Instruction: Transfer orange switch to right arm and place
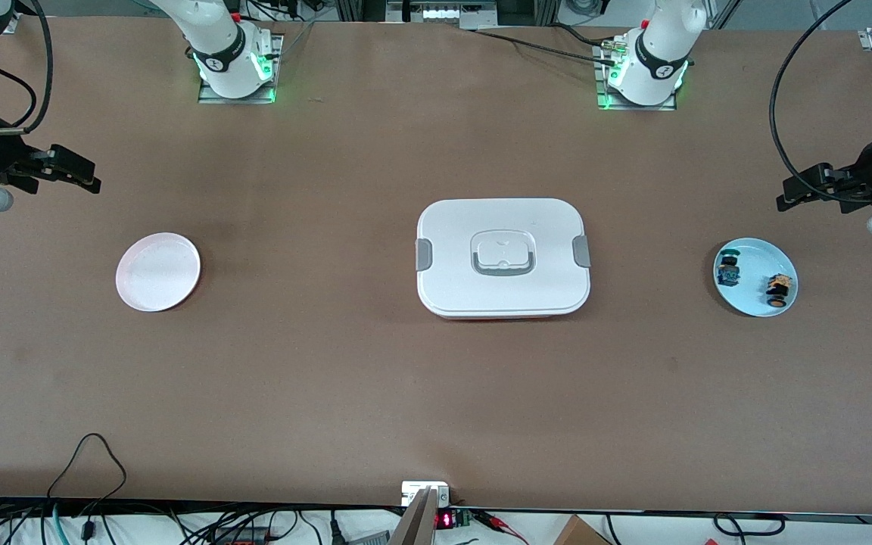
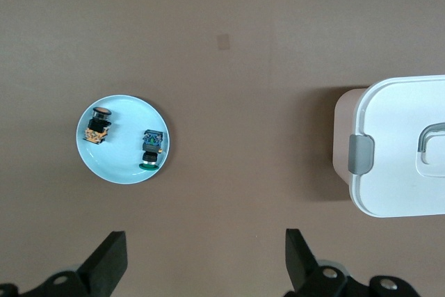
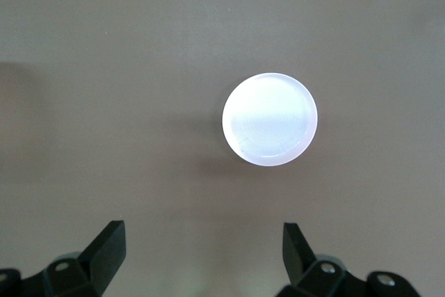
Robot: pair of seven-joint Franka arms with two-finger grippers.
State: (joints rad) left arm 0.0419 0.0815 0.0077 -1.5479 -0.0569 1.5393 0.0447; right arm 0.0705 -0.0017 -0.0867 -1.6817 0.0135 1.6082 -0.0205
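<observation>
**Nothing picked up: both arms poised at the table's ends**

We judged the task not yet begun. On the brown table (image 1: 436,393) the largest thing was the white lidded box (image 1: 502,257) at the centre; toward the right arm's end lay a bare pink plate (image 1: 157,271), and toward the left arm's end a pale blue plate (image 1: 755,253). On that blue plate sat the orange switch (image 1: 780,289), beside a blue-and-black part with a green cap (image 1: 728,270); the two lay apart.

The left gripper (image 1: 792,193) hung above the table just by the blue plate, jaws spread wide and empty. The right gripper (image 1: 88,175) waited over the table's other end near the pink plate, likewise spread and empty.

Next, we reckoned, the left gripper had to drop over the orange switch alone, a fine approach given its neighbour.

The left wrist view gave the switch (image 2: 97,125) lying on its side, cap distinct, which the front view barely resolved. The right wrist view showed only the pink plate (image 3: 270,119).
</observation>
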